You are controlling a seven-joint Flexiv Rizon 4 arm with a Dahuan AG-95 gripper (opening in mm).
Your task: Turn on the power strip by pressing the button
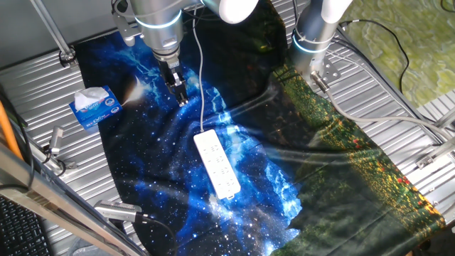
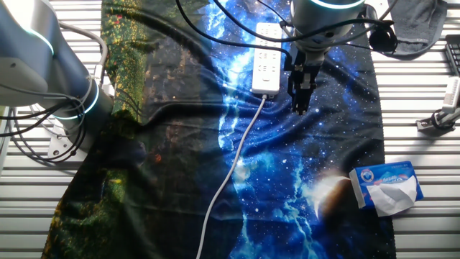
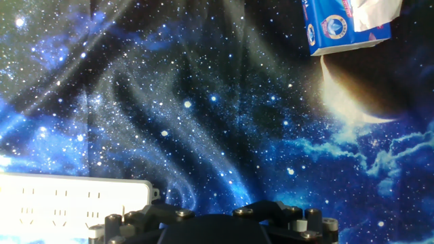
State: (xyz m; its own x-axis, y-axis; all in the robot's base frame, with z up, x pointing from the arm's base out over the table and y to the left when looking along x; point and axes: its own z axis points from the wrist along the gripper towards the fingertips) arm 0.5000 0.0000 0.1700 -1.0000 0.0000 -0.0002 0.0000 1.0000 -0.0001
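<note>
Gripper point(image 1: 178, 87) hangs on the arm above the cloth; fingers point down, tips visible in both fixed views, but the hand view shows only the black gripper base, and the gap between the jaws cannot be told. Nothing seen held. In one fixed view the gripper sits to the far left of the power strip point(image 1: 217, 164), apart from it, not over it. In the other fixed view the gripper point(image 2: 302, 86) hangs just to the right of the strip's corded end point(image 2: 267, 80). Power strip lies flat on the galaxy-print cloth point(image 1: 163, 178), long axis running near to far, white cord point(image 1: 202, 85) leaving its far end. Button at the corded end is too small to resolve. Hand view: one end of the strip point(image 3: 74, 200) at lower left, tissue box at upper right, starry cloth filling most of the rest. Blue-and-white tissue box point(image 1: 94, 106) rests at the cloth's left edge, well apart from the strip. Second arm's base point(image 1: 313, 39) stands far right.
</note>
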